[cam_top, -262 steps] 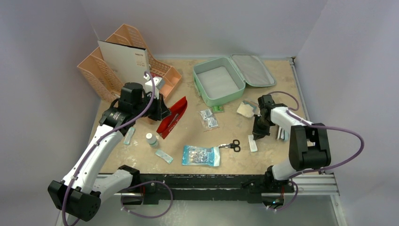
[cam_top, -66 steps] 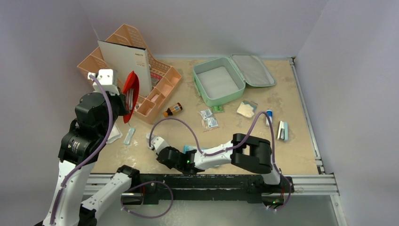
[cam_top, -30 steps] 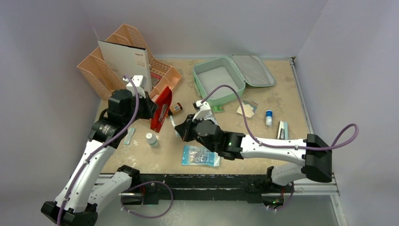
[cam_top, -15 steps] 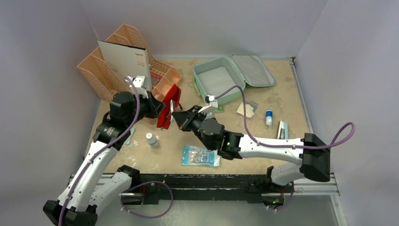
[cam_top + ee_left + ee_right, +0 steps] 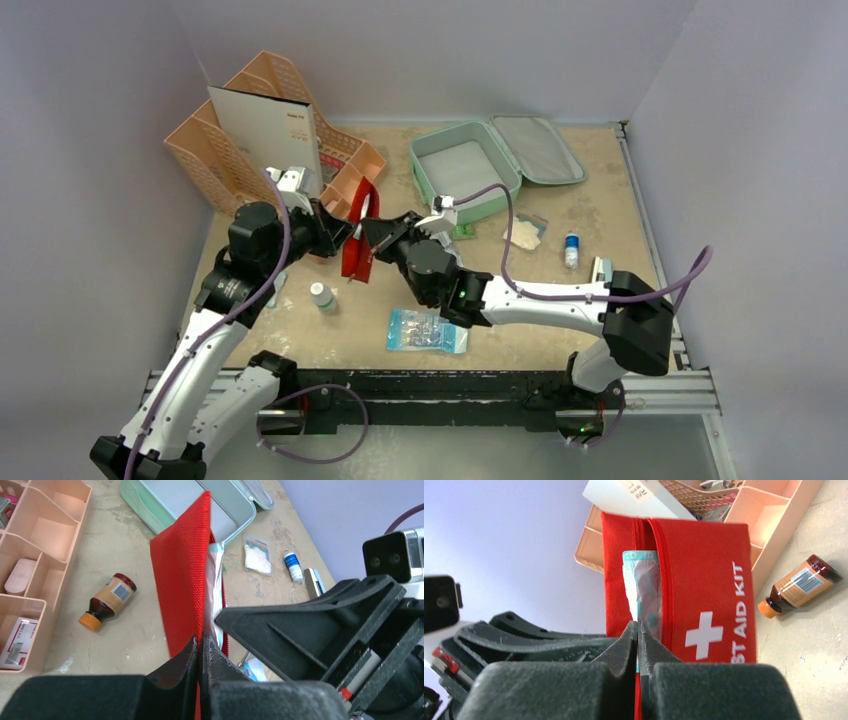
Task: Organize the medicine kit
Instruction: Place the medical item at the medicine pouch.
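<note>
The right claw [image 5: 637,630] is clenched on a clear, teal-edged packet [image 5: 644,580], which appears to lie partly in the open zip mouth of the red pouch [image 5: 709,575]. The left claw [image 5: 200,647] is clenched on one edge of that pouch, holding it upright above the table [image 5: 560,300], left of the middle. A second ago the right arm was short of the pouch. Now the two meet, so the packet is probably being slid inside. The medicine kit [image 5: 462,170] lies open by the far edge with nothing visible in it. The filled pouch likely belongs there.
</note>
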`<action>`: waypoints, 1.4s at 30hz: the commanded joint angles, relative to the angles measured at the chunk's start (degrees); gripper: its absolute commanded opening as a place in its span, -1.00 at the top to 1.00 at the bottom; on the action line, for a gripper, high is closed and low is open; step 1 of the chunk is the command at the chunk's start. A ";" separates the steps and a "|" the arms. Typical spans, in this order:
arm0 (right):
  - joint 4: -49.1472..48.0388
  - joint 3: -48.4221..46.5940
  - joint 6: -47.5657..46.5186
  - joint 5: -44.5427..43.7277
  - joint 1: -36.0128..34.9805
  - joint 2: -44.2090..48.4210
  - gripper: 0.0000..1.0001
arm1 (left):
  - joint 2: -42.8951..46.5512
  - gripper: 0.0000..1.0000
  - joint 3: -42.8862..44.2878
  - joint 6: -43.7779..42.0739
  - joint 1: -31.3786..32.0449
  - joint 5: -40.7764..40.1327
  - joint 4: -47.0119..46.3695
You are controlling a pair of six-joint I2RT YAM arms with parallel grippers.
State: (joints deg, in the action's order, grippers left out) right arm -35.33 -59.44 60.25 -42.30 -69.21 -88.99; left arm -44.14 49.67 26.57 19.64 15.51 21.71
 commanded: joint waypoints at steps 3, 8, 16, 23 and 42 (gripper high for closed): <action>-2.75 -1.95 4.99 -3.70 1.48 -0.07 1.00 | -0.39 1.00 -0.60 0.90 -0.04 2.62 -2.47; -1.77 -2.36 5.21 -3.83 2.18 -1.20 1.00 | -0.42 1.00 0.00 0.94 -0.09 2.68 -2.33; 7.07 -3.99 5.78 -3.38 2.31 -0.62 0.91 | -1.34 1.00 2.14 0.50 -0.04 2.07 -1.39; 19.35 -7.70 3.24 -1.01 2.27 0.95 0.55 | -2.69 1.00 3.12 -0.63 -0.04 1.28 -0.72; 40.37 -5.00 -22.45 6.30 2.81 15.39 0.43 | -6.56 1.00 6.58 -3.74 -0.10 -6.94 4.39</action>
State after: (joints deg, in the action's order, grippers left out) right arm -3.77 -66.11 45.21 -31.66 -67.07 -79.15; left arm -50.94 53.08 24.47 19.64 10.37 26.59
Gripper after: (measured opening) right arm 0.282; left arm 0.003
